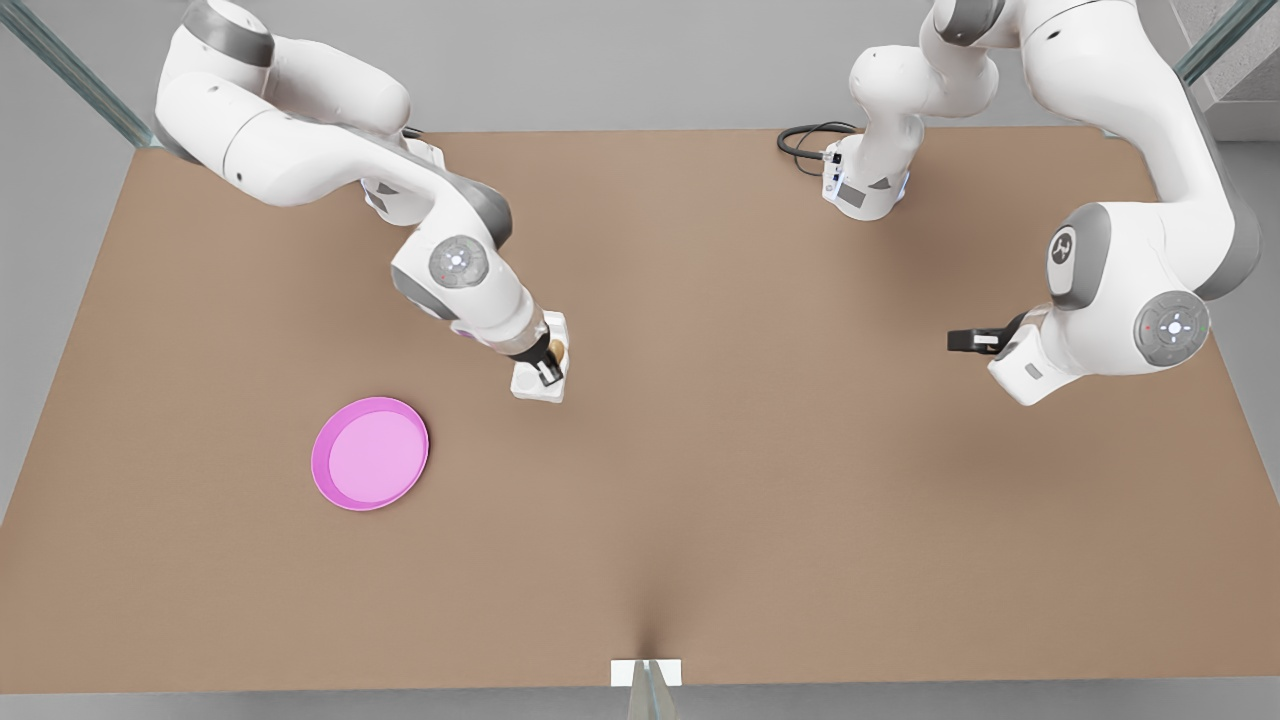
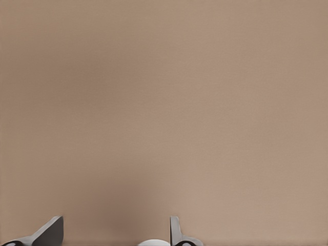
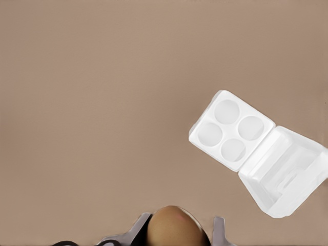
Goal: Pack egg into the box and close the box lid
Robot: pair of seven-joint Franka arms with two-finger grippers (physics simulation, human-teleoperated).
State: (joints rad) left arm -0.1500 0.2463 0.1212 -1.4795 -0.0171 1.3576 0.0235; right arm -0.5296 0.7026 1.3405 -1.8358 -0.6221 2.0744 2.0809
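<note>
Right wrist view: right claw (image 3: 177,233) grips the egg (image 3: 174,225) near the open box (image 3: 230,128), cups empty, box lid (image 3: 287,171) unclosed; left claw (image 2: 115,233) waits, spread wide.

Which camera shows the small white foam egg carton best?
The right wrist view: the white foam carton shows four empty cups, lid open. In the front view, the right gripper with the egg covers most of it.

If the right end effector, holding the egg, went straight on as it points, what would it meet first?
Probably bare table beside the box: its cups sit off the right end effector's line. Depth is unclear. The left end effector waits apart.
</note>
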